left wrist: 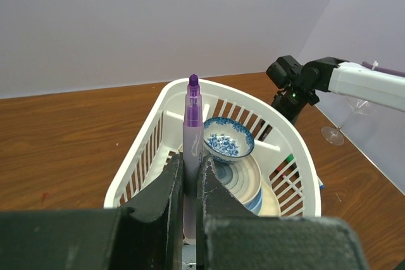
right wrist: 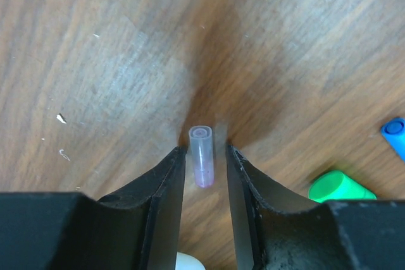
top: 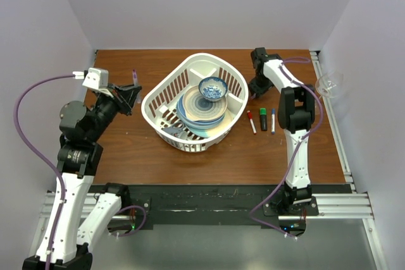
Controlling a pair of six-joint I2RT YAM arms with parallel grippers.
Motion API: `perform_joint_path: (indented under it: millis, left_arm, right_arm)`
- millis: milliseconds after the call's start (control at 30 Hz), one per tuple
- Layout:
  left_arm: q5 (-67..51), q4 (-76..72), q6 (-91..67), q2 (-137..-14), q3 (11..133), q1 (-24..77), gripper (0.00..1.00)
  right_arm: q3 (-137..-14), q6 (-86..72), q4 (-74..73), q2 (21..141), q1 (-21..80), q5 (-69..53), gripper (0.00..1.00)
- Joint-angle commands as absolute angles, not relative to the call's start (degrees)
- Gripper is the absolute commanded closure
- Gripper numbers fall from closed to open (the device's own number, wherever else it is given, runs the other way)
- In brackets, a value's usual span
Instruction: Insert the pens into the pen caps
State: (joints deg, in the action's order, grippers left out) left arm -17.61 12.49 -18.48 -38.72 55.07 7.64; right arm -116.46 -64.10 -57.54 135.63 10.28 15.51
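My left gripper (left wrist: 192,165) is shut on a pale purple pen (left wrist: 192,124), held upright with its dark purple tip bare. From above, that pen (top: 134,75) sticks out of the left gripper (top: 130,96), left of the basket. My right gripper (right wrist: 204,150) is down at the table just right of the basket, also visible from above (top: 258,86). A clear, purple-tinted pen cap (right wrist: 202,156) lies on the wood between its open fingers, with a gap on each side. A red pen (top: 251,121), a black marker with a green end (top: 262,118) and a blue pen (top: 273,120) lie right of the basket.
A white basket (top: 152,102) with plates and a blue patterned bowl (top: 212,88) stands mid-table. A wine glass (top: 329,83) stands at the right edge. A green end (right wrist: 338,188) and a blue one (right wrist: 393,132) lie just right of my right fingers.
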Motion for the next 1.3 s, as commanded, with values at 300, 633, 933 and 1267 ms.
perform_joint_path:
  millis: [300,633,933,1267]
  left_arm:
    - [-23.2,12.3,-20.8,-39.0,58.7,7.8,1.0]
    - [-37.5,4.9,-31.0,-43.2,56.2,7.9,1.0]
    - [-42.1,2.5,-34.2,-50.9,53.3,18.6,1.0]
    - [-41.1,-23.4,-48.0,-50.5,40.6,27.2,1.0]
  right_arm:
    - [-106.9,-57.2,-50.6,133.2,10.8,16.3,1.0]
    - [-94.8,-38.5,-34.1,114.4,10.8,10.7,1.0]
    - [-76.7,-28.3,-19.6,85.1,10.8,-2.8,1.0]
    - [-63.0,-38.0,6.7,64.3,23.9,-24.5,1.0]
